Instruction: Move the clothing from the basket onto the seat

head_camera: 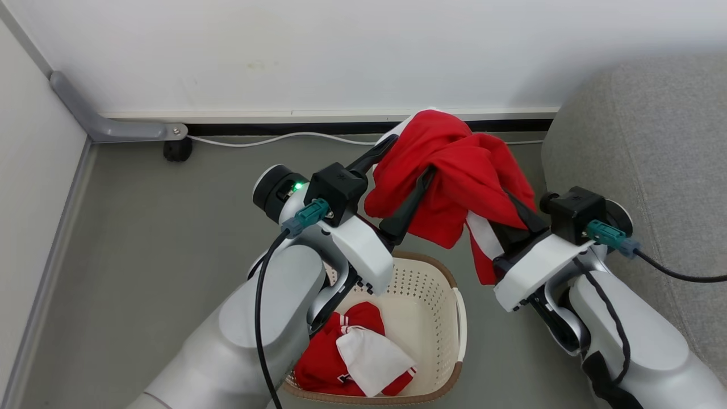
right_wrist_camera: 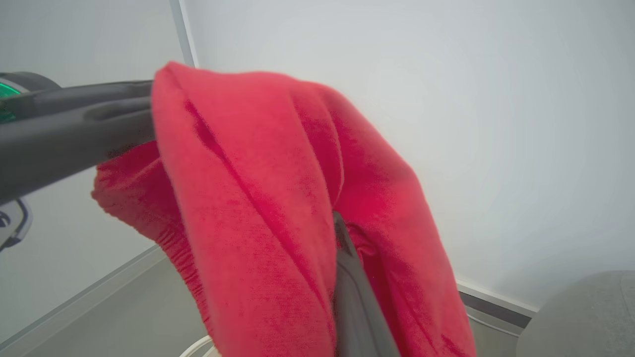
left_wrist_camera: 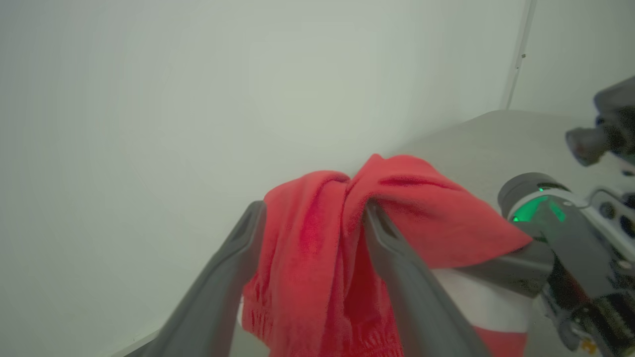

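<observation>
One raised clothing (head_camera: 454, 165) bundle | left pincer (head_camera: 410, 158) spread, draped | right pincer (head_camera: 510, 205): in the cloth, carrying its right end, open or closed cannot tell | head view: basket (head_camera: 437, 295) below

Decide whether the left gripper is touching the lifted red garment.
Touching. The left wrist view shows the red garment bunched between the two fingers of the left gripper and draped over one of them, with no gap.

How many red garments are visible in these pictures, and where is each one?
2. One red garment hangs raised above the basket, draped on the dark fingers. Another lies inside the basket. More may be hidden beneath it.
</observation>
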You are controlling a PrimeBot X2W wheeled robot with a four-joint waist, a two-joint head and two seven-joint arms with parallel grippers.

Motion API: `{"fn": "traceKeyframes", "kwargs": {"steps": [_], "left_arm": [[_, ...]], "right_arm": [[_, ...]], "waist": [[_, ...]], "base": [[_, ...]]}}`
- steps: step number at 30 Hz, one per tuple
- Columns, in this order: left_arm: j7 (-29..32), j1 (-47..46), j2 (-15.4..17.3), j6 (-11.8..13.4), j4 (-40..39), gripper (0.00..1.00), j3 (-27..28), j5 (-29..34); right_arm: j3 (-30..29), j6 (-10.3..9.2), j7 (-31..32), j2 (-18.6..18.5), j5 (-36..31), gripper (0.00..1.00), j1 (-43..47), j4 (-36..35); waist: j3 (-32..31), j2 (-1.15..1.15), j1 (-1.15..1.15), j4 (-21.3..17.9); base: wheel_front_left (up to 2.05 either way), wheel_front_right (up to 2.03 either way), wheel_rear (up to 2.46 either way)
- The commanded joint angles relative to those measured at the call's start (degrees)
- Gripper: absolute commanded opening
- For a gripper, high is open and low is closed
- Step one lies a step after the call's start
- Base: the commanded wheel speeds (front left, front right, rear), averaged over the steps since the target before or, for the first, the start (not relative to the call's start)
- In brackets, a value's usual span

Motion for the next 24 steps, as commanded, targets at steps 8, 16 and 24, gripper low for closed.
{"fn": "traceKeyframes", "kwargs": {"steps": [8,16,24], "left_arm": [[-0.34,2.80,0.74,-2.20,0.65,1.00,5.50,3.51],[-0.34,6.24,0.70,-3.53,0.28,1.00,7.71,5.71],[-0.34,10.49,0.65,-4.53,-2.40,1.00,9.23,7.08]], "right_arm": [[-5.31,0.18,-0.35,-1.06,0.62,0.00,2.86,-2.35],[-8.68,0.18,-0.35,-1.19,0.07,0.00,4.20,-3.12],[-12.18,0.18,-0.35,-0.93,-0.28,0.00,6.24,-4.76]], "waist": [[0.28,0.00,0.00,-2.95],[-0.03,0.00,0.00,-5.83],[-1.18,0.00,0.00,-10.93]], "base": [[0.00,0.00,0.00],[0.00,0.00,0.00],[0.00,0.00,0.00]]}}
